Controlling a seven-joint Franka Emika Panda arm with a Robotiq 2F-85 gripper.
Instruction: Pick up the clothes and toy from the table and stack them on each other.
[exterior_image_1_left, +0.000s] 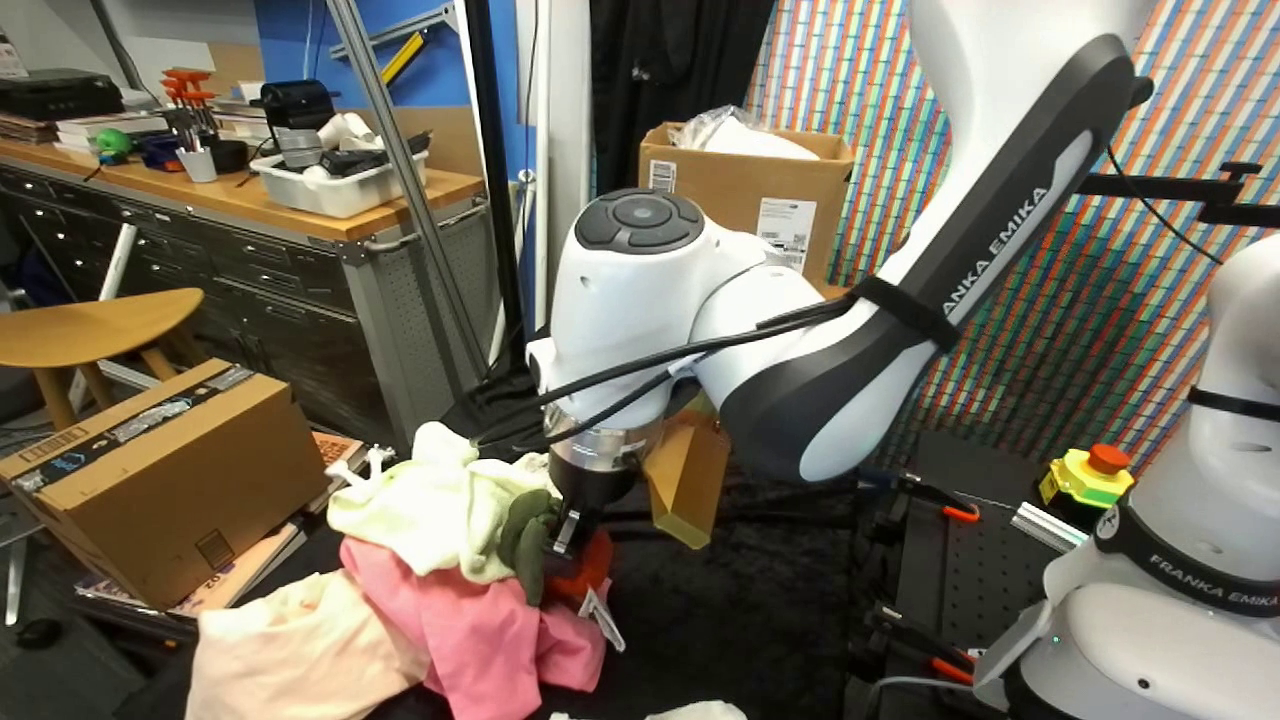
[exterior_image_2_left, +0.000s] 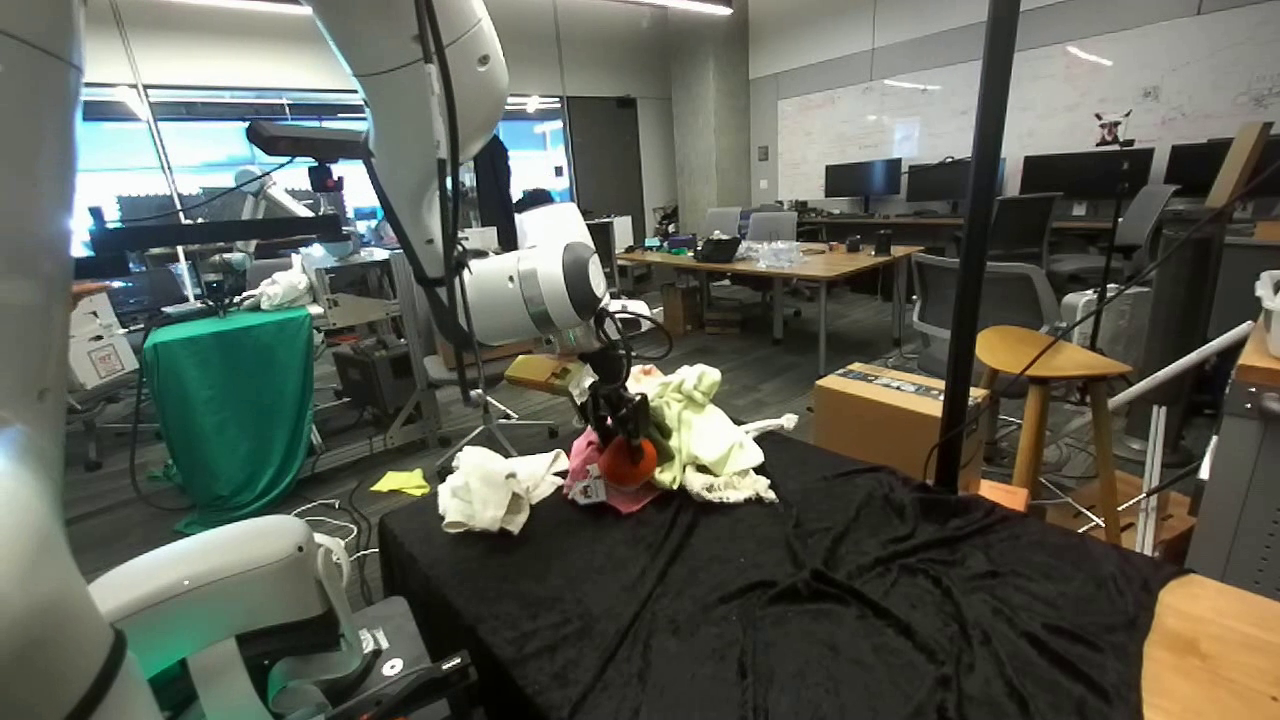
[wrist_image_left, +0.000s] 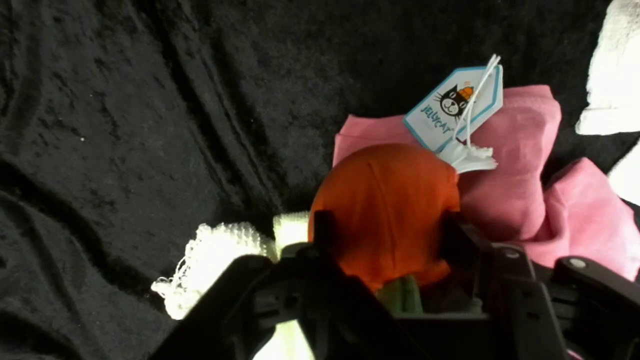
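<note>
Well, gripper astride red toy.

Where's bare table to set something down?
Bare black table: a broad stretch between the yellow-green garment and wooden surface; another between the pink garment and perforated plate. Crowded: around the gripper, toy and both garments.

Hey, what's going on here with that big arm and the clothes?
A robot arm has its pincer around a red plush toy, over a pink cloth; I can't tell whether it's gripping. A pale green cloth lies on the pink cloth, with a peach cloth beside them. A white cloth sits off to one side on the black-covered table.
</note>
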